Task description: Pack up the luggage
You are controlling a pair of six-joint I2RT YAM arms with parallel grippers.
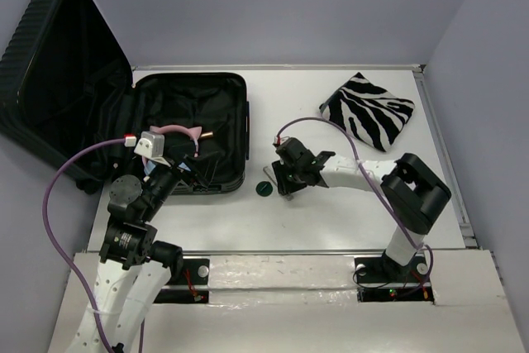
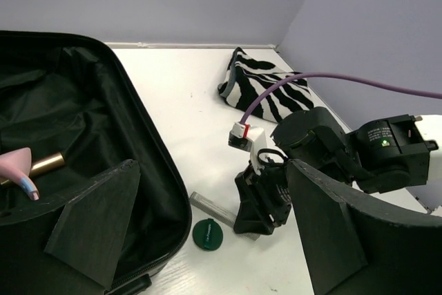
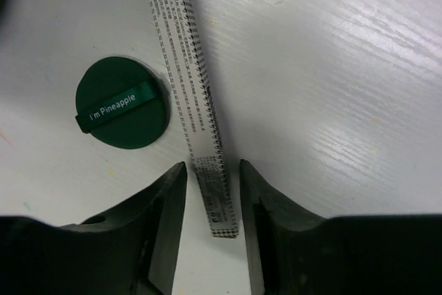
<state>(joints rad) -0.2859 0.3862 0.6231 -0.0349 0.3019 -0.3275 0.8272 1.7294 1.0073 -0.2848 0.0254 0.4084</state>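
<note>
At the desk's (image 1: 331, 212) far-left corner my ribbed luggage (image 1: 66, 80) lies open. Mid-desk, the right end effector (image 3: 212, 166) straddles a slim box (image 3: 186, 67), unclamped; the left end effector (image 2: 210, 165) gapes at the luggage's near rim.

You've got one suitcase (image 1: 58, 64), one zebra pouch (image 1: 368, 111), one green puff (image 1: 264, 189), one skinny box (image 3: 190, 81), one pink thing (image 1: 178, 131) and one gold tube (image 2: 47, 164).
</note>
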